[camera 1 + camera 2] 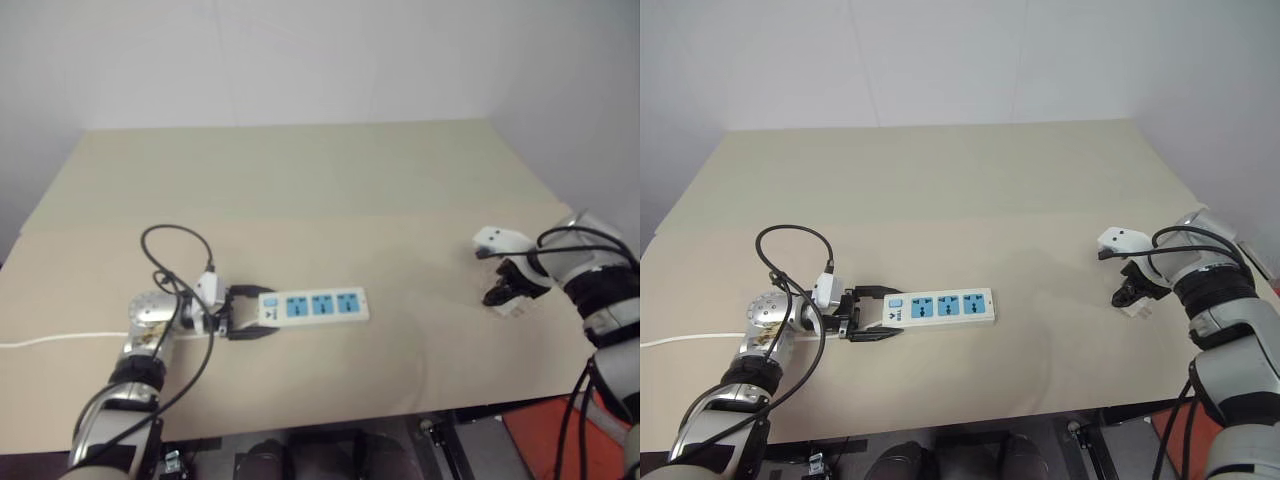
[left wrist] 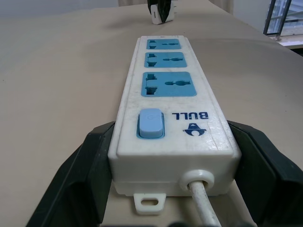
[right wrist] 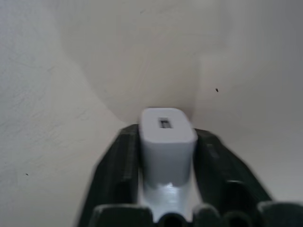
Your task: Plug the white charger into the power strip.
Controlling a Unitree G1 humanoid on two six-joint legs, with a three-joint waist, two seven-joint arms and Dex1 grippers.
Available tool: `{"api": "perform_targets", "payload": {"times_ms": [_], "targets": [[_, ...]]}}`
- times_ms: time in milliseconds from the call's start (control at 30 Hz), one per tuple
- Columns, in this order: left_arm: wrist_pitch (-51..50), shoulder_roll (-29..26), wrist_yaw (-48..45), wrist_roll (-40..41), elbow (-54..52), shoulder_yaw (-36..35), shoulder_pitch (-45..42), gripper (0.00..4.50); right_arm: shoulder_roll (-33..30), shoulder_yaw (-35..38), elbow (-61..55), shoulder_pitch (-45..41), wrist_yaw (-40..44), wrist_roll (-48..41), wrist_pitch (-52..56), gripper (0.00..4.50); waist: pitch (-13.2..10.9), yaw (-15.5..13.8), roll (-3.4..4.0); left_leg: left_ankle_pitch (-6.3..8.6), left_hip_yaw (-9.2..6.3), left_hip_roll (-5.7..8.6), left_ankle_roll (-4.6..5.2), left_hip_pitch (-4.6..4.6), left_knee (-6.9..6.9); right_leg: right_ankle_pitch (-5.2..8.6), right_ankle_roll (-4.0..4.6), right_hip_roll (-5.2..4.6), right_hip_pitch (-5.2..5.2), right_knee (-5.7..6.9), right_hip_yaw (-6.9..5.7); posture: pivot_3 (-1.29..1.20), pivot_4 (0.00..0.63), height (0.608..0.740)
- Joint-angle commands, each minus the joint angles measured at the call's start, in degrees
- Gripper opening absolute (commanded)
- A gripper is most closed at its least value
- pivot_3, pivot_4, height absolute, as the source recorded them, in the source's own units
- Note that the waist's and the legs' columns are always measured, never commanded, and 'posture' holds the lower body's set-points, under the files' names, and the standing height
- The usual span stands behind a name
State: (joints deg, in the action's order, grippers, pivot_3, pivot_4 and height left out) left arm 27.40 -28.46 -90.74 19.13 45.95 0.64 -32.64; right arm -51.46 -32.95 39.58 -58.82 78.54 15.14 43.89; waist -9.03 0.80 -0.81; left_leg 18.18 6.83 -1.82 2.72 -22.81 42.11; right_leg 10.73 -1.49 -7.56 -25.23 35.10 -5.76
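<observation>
You get soft, even light across the worktop (image 1: 300, 180), with faint shadows and no harsh glare. Your right wrist view is blurred, the white charger (image 3: 166, 142) smeared at close range. Your left wrist view stays sharp on the power strip (image 2: 170, 118).

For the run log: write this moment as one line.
left gripper: shut on power strip switch end | right gripper: shut on white charger | charger: on table, unplugged

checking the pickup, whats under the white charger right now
The white charger sits between the right claw fingers, directly on the beige table. Nothing else shows beneath it. Its underside and prongs are covered, so they cannot be seen.
</observation>
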Motion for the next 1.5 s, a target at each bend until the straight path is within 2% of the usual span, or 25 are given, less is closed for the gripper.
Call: {"api": "perform_targets", "payload": {"times_ms": [33,233,333,467,567,733,867,1100,1267,1500], "targets": [[-0.1,-0.4,0.2,-1.4,-0.8,0.4,0.7,3.25,-0.4,1.9,0.4,-1.9,0.2,0.9,0.5,1.09,0.0,0.0,0.0,0.0,0.0,0.0,0.0,0.0,0.01,0.0,0.0,0.0,0.0,0.01,0.0,0.0,0.15,0.74],[-0.8,-0.5,-0.2,-1.0,-2.1,0.4,1.1,3.25,-3.0,4.0,-8.6,-0.1,1.3,-0.3,-0.5,1.09,0.0,0.0,0.05,0.0,0.0,0.0,0.0,0.0,0.02,0.0,0.0,0.0,-0.01,0.02,0.01,0.0,0.15,0.74],[-1.6,-0.5,-0.3,-0.5,-3.3,0.2,1.2,3.25,-4.1,12.4,-21.3,4.3,-0.2,-6.4,-2.9,1.09,0.0,-0.1,0.05,0.0,-0.05,-0.02,0.0,-0.02,-0.01,0.0,0.0,0.0,-0.02,0.0,-0.02,0.0,0.15,0.74],[-2.4,-0.6,-0.5,-0.7,-4.5,0.5,1.7,3.25,1.5,27.1,-35.1,12.4,-2.3,-19.7,-8.6,1.09,0.0,-0.1,0.05,0.0,-0.05,-0.03,-0.01,0.0,0.0,0.0,0.01,0.03,0.03,-0.01,-0.04,0.0,0.15,0.74],[-3.0,-0.7,-0.4,-0.7,-5.6,0.5,2.1,3.25,8.2,31.5,-40.3,15.0,-5.4,-26.2,-9.3,1.09,0.0,-0.1,0.05,-0.01,-0.06,-0.02,-0.03,0.08,0.03,-0.01,0.01,0.06,0.15,0.0,-0.08,0.0,0.15,0.74],[-5.3,0.1,1.6,-0.3,-9.9,0.9,3.7,3.25,22.0,33.2,-41.7,16.7,-10.7,-35.4,-9.5,1.09,0.0,-0.2,0.05,-0.04,-0.11,-0.05,-0.06,0.11,0.12,-0.09,0.07,0.09,0.18,0.08,-0.06,0.0,0.15,0.74],[-8.8,0.8,3.4,1.0,-15.6,0.9,6.0,3.25,29.5,33.8,-40.5,19.1,-11.5,-40.9,-11.7,1.09,0.0,-0.6,0.05,-0.05,-0.14,-0.01,-0.04,0.06,0.12,-0.09,0.07,0.09,0.17,0.06,-0.08,0.0,0.15,0.74],[-11.9,1.5,6.7,0.5,-21.9,1.5,9.3,3.25,35.1,28.6,-38.7,24.7,-6.6,-42.5,-20.3,1.09,0.0,-0.4,0.06,-0.05,-0.13,0.01,-0.04,0.06,0.08,-0.09,0.07,0.11,0.15,0.04,-0.07,0.0,0.15,0.74],[-13.3,1.8,7.7,0.6,-24.1,2.3,10.6,3.25,39.3,25.9,-34.2,26.5,-2.4,-41.7,-30.6,1.09,0.0,-0.1,0.06,-0.07,-0.13,0.0,-0.05,0.19,0.07,-0.09,0.08,0.12,0.2,0.12,-0.02,0.0,0.15,0.74],[-13.7,1.0,8.3,0.2,-25.3,2.7,11.1,3.25,41.4,24.3,-25.6,24.9,0.9,-39.5,-41.0,1.09,0.0,-0.1,0.07,-0.07,-0.13,0.0,-0.05,0.2,0.07,-0.09,0.08,0.13,0.22,0.1,-0.02,0.0,0.15,0.74]]}}
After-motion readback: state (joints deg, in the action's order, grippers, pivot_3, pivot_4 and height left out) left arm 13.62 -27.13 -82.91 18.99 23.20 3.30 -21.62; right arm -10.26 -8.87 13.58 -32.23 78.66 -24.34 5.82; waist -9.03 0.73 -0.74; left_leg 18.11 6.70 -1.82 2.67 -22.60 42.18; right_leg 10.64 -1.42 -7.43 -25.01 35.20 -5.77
